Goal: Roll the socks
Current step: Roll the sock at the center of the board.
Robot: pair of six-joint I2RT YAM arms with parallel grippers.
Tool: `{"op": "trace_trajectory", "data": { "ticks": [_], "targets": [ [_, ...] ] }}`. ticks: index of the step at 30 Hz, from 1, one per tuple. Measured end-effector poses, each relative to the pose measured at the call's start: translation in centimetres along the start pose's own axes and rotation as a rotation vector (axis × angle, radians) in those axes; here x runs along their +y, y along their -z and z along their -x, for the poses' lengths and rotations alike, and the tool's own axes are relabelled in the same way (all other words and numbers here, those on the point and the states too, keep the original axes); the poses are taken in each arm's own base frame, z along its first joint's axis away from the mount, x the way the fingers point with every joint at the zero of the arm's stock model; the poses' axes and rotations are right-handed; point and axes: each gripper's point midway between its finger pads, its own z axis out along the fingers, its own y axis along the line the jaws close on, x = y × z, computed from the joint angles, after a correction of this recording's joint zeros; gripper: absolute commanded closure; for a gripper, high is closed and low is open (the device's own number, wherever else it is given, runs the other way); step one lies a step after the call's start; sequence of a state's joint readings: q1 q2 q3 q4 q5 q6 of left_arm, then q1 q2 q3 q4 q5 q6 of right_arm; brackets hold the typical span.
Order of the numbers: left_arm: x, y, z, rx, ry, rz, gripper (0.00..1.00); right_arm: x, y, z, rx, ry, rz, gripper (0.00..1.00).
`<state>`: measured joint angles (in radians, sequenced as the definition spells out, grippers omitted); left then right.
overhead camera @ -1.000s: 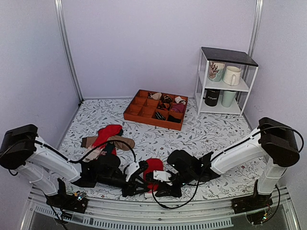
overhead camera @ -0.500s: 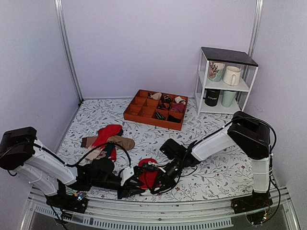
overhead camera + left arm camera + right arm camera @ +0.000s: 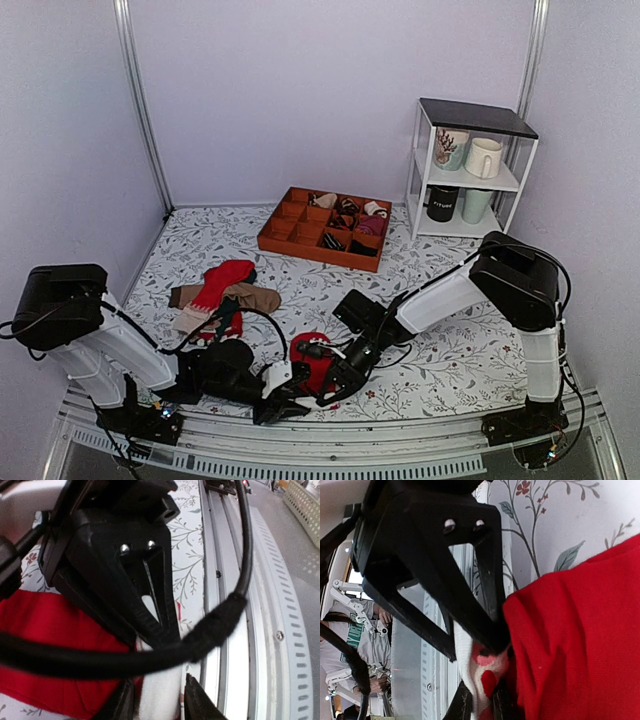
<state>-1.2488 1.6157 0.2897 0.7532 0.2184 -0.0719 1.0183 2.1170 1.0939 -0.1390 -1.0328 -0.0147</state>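
The red socks (image 3: 317,360) lie bunched near the table's front edge, between my two grippers. In the left wrist view the red cloth (image 3: 60,645) fills the left side, and the whitish cuff (image 3: 160,690) sits between my left gripper's (image 3: 157,700) fingers, which are closing on it. In the right wrist view the red sock (image 3: 580,630) fills the right side, and my right gripper (image 3: 479,702) is shut on the white, red-marked cuff (image 3: 482,672). The two grippers meet tip to tip at the cuff (image 3: 300,385). A black cable (image 3: 150,647) crosses the left wrist view.
A heap of red, brown and beige socks (image 3: 222,295) lies left of centre. An orange divided tray (image 3: 322,228) holding rolled bundles stands at the back. A white shelf with mugs (image 3: 465,170) stands back right. The metal rail (image 3: 265,605) marks the table's front edge.
The left gripper has moved slightly toward the front edge. The right gripper turned nearly in place; the left gripper is closing at the cuff.
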Motion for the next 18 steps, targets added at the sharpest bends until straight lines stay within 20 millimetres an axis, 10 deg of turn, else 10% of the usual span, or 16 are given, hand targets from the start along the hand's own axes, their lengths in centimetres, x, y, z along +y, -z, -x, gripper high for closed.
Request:
{"op": "trace_trajectory", "data": {
  "ticks": [5, 18],
  "targets": [
    [-0.02, -0.90, 0.49, -0.012, 0.000, -0.004, 1.00, 0.15, 0.10, -0.50, 0.015, -0.033, 0.010, 0.94],
    [-0.47, -1.17, 0.45, -0.024, 0.138, -0.030, 1.00, 0.67, 0.98, -0.62, -0.012, -0.047, -0.045, 0.66]
  ]
}}
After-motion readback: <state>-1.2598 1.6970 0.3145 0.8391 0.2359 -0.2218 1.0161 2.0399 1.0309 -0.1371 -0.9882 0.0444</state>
